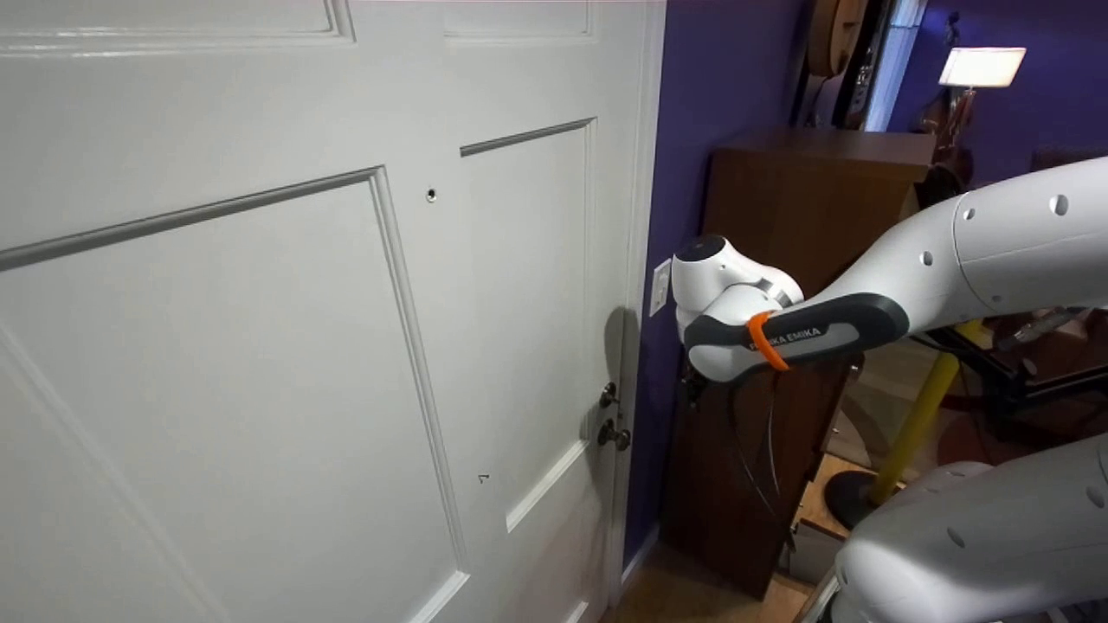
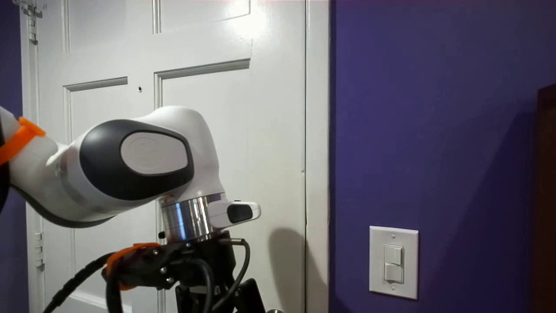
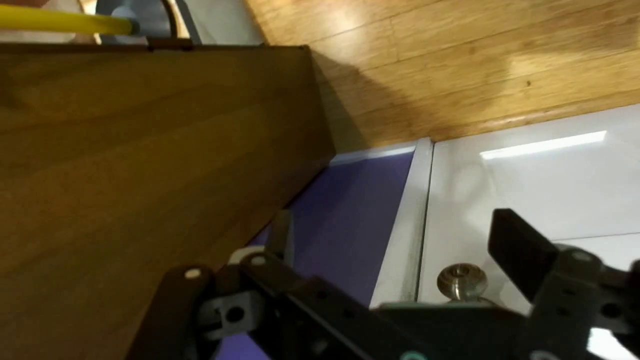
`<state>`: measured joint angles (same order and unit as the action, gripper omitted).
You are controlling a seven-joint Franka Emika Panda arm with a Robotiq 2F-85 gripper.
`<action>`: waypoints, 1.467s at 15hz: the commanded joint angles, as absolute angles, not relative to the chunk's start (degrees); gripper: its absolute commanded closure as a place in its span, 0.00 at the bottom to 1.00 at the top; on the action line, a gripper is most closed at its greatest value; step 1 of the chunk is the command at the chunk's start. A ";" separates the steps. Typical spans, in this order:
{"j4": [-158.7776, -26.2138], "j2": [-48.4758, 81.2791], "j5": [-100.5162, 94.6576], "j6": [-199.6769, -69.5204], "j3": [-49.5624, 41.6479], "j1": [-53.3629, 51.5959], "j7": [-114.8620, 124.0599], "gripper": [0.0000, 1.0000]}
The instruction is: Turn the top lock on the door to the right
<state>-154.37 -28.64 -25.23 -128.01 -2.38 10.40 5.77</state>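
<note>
Hanging near the knob side of the white door [image 1: 294,329], gripper [image 3: 393,223] is pointing down, fingers [image 3: 520,250] standing wide apart. Top lock [image 1: 608,395] is sitting close to the door's edge, just above the knob [image 1: 615,434], near the door frame [image 1: 645,173]. In an exterior view the arm [image 1: 917,277] is hiding most of the gripper, but a gap is showing between it and the lock. Lock's turn angle is coming out too small to read. Wrist view: knob is showing low, in the gap seen between the fingers, nearer the one on the picture's right; gripper body is covering part of it. Can't tell where the lock is lying in that view. In an exterior view the arm is standing in front of the door, gripper running off the bottom edge, cable [image 2: 76,278] looping beside it. Shadow [image 2: 286,256] is falling across the door and frame. Orange strap [image 1: 767,342] is wrapping the arm. Peephole [image 2: 140,89] is showing higher up, between two panels [image 2: 234,121]. Around it: switch plate [image 2: 393,262] is sitting on the purple wall [image 2: 434,130], dark cabinet [image 1: 814,216] is standing behind the arm, lamp [image 1: 982,67] is glowing farther back, wood floor [image 3: 450,65] is stretching below.
</note>
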 commanded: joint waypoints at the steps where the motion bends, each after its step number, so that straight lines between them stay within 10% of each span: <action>1: -158.06 -27.94 -33.97 -140.16 1.22 12.01 10.80 0.00; 22: -150.16 -8.38 -40.23 -159.91 3.45 13.74 16.99 0.00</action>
